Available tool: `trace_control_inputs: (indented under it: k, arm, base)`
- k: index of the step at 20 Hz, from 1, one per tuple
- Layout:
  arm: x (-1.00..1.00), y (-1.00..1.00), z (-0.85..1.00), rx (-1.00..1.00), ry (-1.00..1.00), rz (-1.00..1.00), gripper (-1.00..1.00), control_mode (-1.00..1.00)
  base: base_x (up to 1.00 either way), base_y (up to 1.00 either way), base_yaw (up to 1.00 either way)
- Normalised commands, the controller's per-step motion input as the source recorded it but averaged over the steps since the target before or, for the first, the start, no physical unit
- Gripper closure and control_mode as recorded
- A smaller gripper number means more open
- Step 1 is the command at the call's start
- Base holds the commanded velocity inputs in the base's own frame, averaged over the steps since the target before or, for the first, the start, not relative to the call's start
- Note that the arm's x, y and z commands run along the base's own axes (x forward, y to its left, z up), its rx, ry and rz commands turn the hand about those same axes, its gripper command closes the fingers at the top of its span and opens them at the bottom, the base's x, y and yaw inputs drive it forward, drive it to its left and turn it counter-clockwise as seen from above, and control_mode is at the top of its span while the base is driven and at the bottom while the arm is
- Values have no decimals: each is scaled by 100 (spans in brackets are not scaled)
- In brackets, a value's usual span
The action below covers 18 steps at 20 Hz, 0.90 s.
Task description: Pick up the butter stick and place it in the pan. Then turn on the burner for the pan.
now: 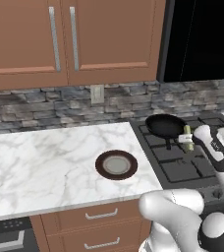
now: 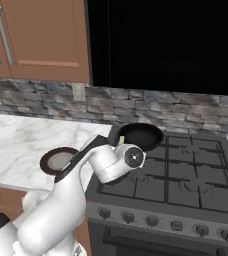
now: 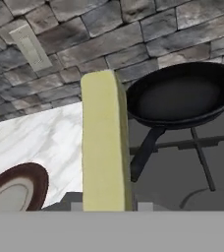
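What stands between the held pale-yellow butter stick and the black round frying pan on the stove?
Nothing visible does. The pale-yellow butter stick, shut in the gripper, hangs beside the black frying pan's handle, and the pan itself is empty.

Base cams flank arm, share pan (image 1: 165, 125); hand cam close.

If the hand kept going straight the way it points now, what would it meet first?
Probably the pan: the hand, shut on the butter stick, aims toward it and the stone wall behind. Depth is unclear.
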Motion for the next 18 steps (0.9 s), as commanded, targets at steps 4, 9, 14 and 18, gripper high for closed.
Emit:
trace_control_inputs:
  k: [4, 9, 14, 18]
  arm:
    - [44, -58, 18, 21, 2, 0, 100, -100]
    - [44, -33, 14, 4, 8, 0, 100, -100]
    - [48, -2, 0, 0, 9, 0, 100, -100]
    - [52, 0, 0, 0, 4, 0, 100, -100]
  base:
    - [0, 0, 0]
    - [0, 0, 0]
    - [0, 0, 0]
    - [0, 0, 0]
